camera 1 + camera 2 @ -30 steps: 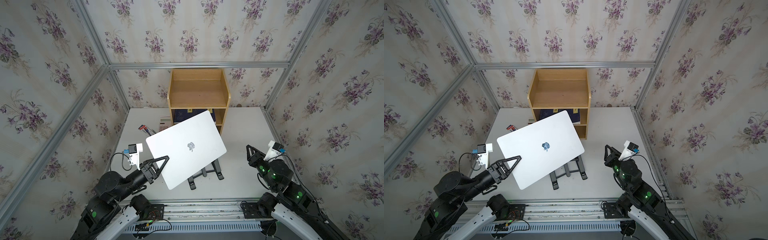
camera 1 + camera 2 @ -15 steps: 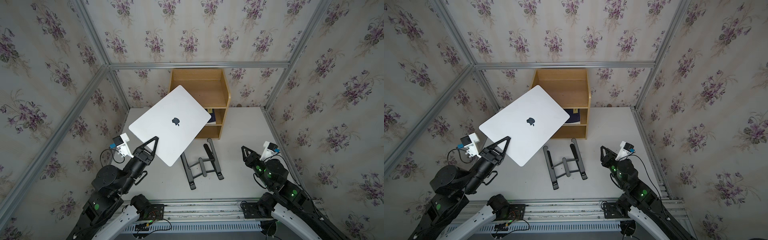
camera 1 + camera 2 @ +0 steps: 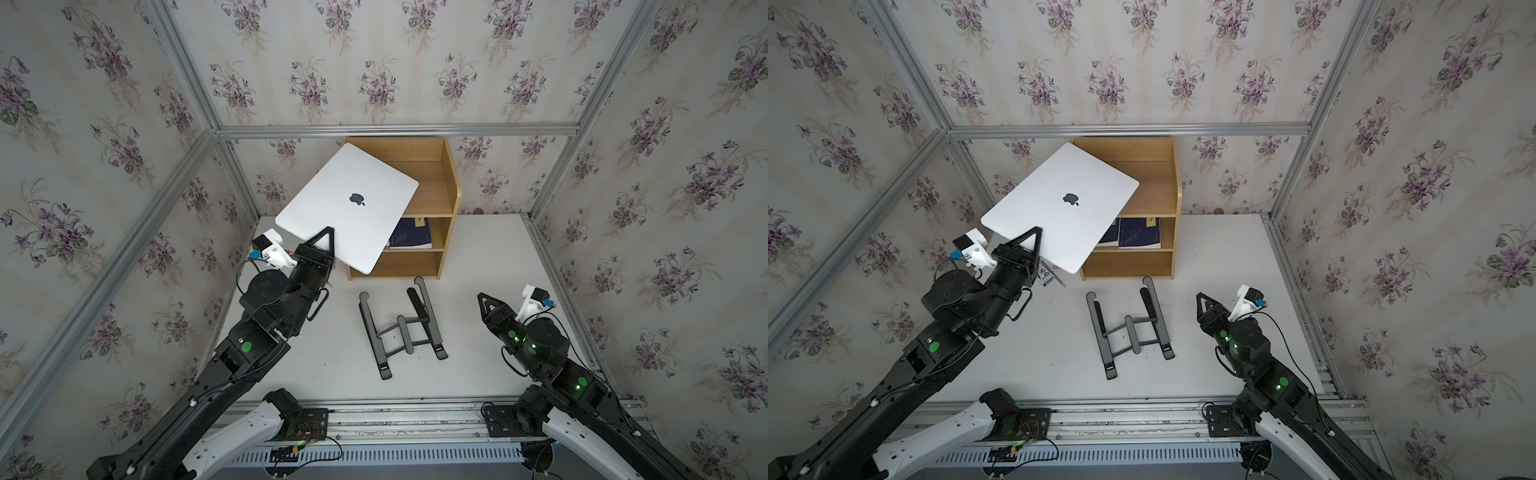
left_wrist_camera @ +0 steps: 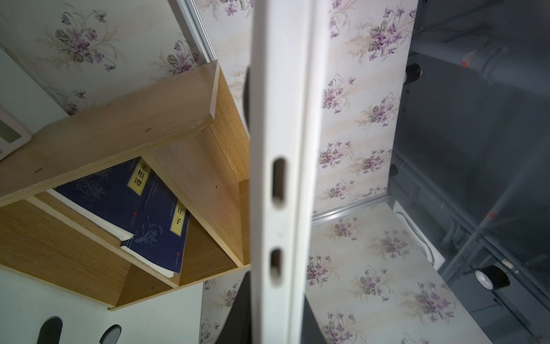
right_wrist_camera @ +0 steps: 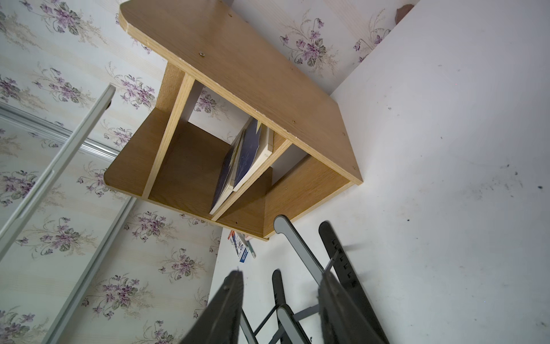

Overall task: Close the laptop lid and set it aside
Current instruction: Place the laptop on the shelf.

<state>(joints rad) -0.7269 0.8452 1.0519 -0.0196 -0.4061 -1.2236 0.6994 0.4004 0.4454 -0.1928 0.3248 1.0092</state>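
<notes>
**Laptop swinging toward shelf**

The left claw [image 3: 328, 235] is clamping the closed laptop [image 3: 349, 203] by its edge, holding it tilted aloft, now beyond the stand [image 3: 402, 330], far corner overlapping the shelf [image 3: 432, 183]. The right claw [image 5: 279, 297] is hanging empty, fingers parting wider, over bare counter [image 3: 478, 257] beside the stand.

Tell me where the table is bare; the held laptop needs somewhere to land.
Widest bare patch: the table between the wooden shelf, the right wall and the folding stand. A narrower strip lies between the stand and the front rail. Crowded: left of the shelf, where small packets lie.
</notes>
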